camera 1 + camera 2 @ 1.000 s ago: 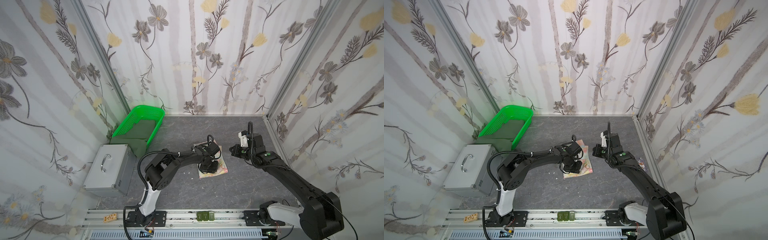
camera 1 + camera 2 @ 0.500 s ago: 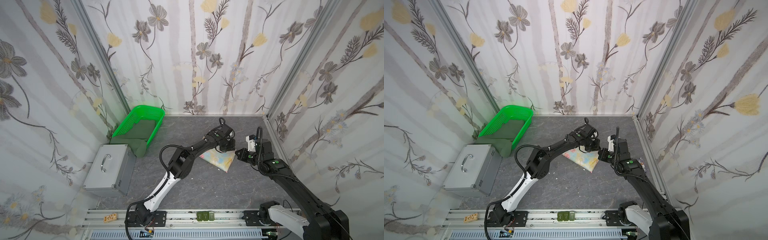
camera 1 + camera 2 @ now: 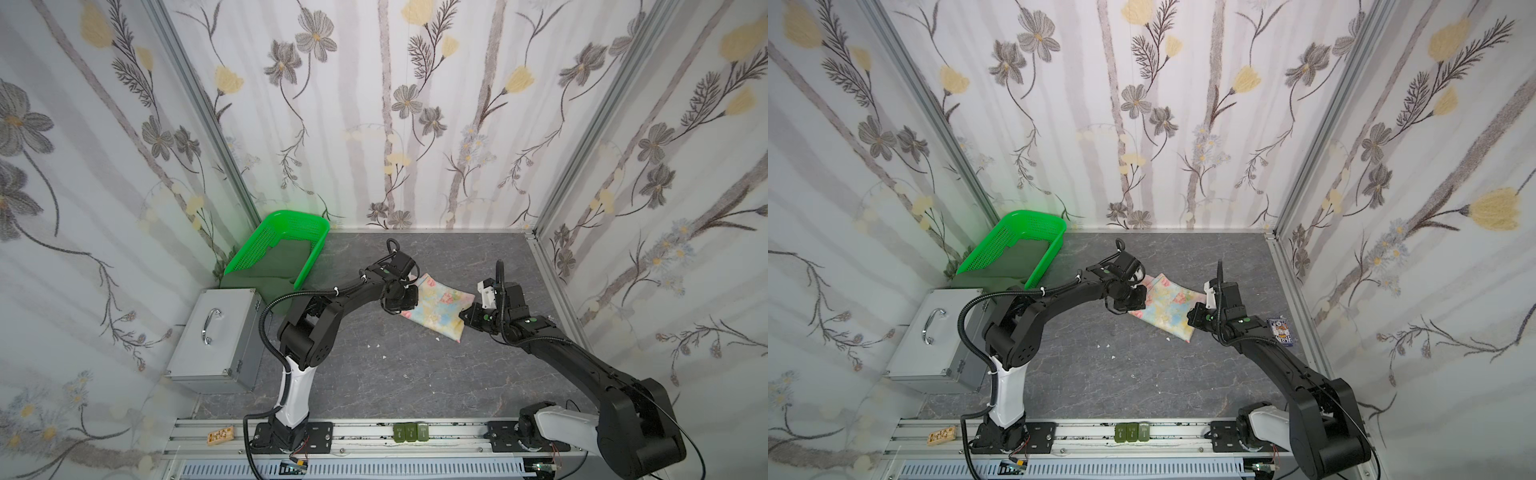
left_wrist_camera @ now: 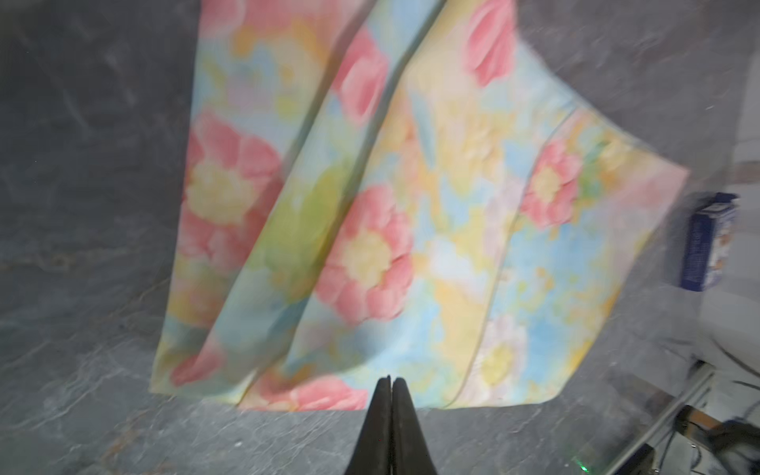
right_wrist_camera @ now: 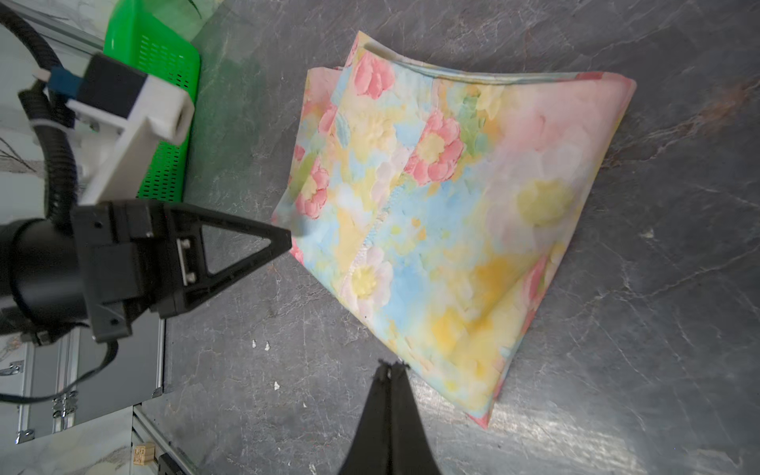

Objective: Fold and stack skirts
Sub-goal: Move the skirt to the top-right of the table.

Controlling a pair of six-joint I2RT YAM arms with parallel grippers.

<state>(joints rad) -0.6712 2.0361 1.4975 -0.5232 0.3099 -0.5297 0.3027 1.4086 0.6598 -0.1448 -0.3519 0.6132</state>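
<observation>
Flowered skirt point(image 3: 436, 307) point(image 3: 1167, 307) lies folded into a rough square on the grey table point(image 3: 395, 382), right of centre, btwn the two arms. Pastel yellow/blue cloth w/ pink flowers; folded layers show along one edge in the left wrist view point(image 4: 411, 226), a seam runs across the top face in the right wrist view point(image 5: 444, 226).

Left pincer point(image 3: 405, 303) point(image 3: 1136, 301) is at the skirt's left edge, jaws pressed together, tip a little above the cloth edge point(image 4: 390, 380) point(image 5: 286, 240). Can't tell if any cloth is pinched in it.

Right pincer point(image 3: 463, 318) point(image 3: 1192, 318) is at the skirt's right edge, toward the near corner, jaws also closed. In its own wrist view the tip point(image 5: 390, 366) sits just beside the cloth edge, nothing seen btwn the jaws.

Dark green skirt point(image 3: 274, 266) point(image 3: 1013, 262) is far left, lying in the bright green mesh basket point(image 3: 249, 253) point(image 3: 992, 249) point(image 5: 164, 53) and spilling out its near end onto the table.

Just near of that, a silver metal case point(image 3: 216, 332) point(image 3: 930, 332) w/ chrome handle, against the left wall.

Small blue box point(image 3: 1280, 330) point(image 4: 707, 242) at the table's right edge, near the right arm; has print, too small/blurred to read.

A few white crumbs point(image 3: 376, 345) on the table, near of the flowered skirt.

On the near rail: small wooden block point(image 3: 221, 435) point(image 3: 941, 435) w/ dark marks, unreadable, and three dark green blocks point(image 3: 409, 431) side by side at mid-rail.
</observation>
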